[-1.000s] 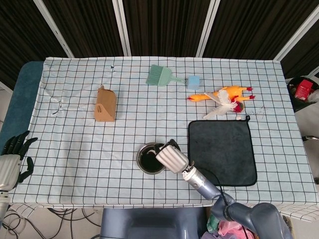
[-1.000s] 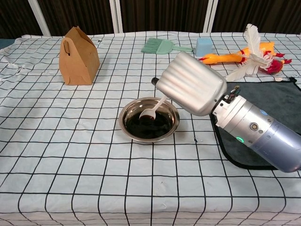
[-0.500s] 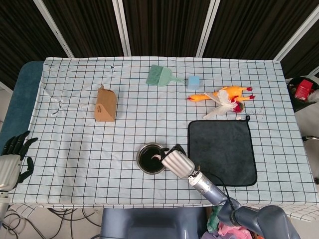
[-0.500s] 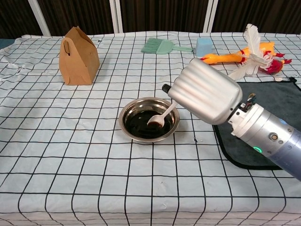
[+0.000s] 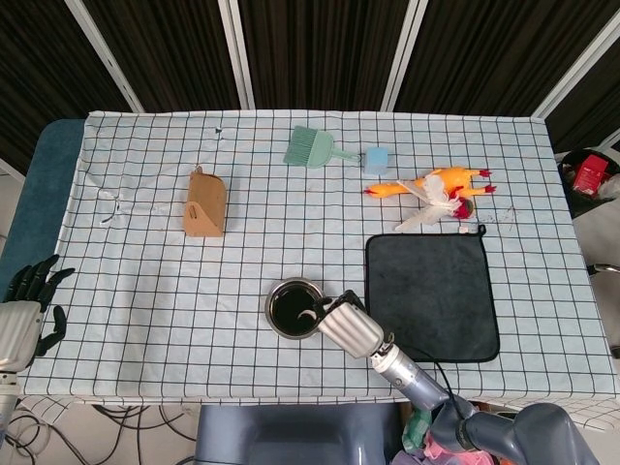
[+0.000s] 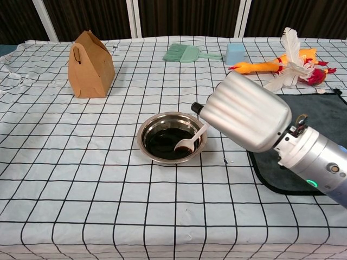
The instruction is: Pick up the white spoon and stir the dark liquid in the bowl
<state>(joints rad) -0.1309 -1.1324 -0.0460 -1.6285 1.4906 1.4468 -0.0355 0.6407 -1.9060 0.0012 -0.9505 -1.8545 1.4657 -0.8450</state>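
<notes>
A metal bowl (image 6: 148, 125) (image 5: 278, 294) of dark liquid (image 6: 162, 143) (image 5: 290, 308) sits near the table's front middle. My right hand (image 6: 246, 119) (image 5: 347, 326) hovers just right of the bowl and holds the white spoon (image 6: 191, 140) (image 5: 309, 316) by its handle. The spoon's head dips into the liquid at the bowl's front right. My left hand (image 5: 21, 315) rests off the table's left edge, fingers apart and holding nothing; the chest view does not show it.
A brown paper bag (image 6: 90, 65) stands at the back left. A green brush (image 6: 184, 53), blue block (image 6: 235, 53) and rubber chicken (image 6: 282, 62) lie along the far side. A dark cloth mat (image 5: 431, 294) lies right of the bowl.
My right hand has drawn right and toward the table's front. The spoon head swept from the bowl's middle through the liquid to its front right.
</notes>
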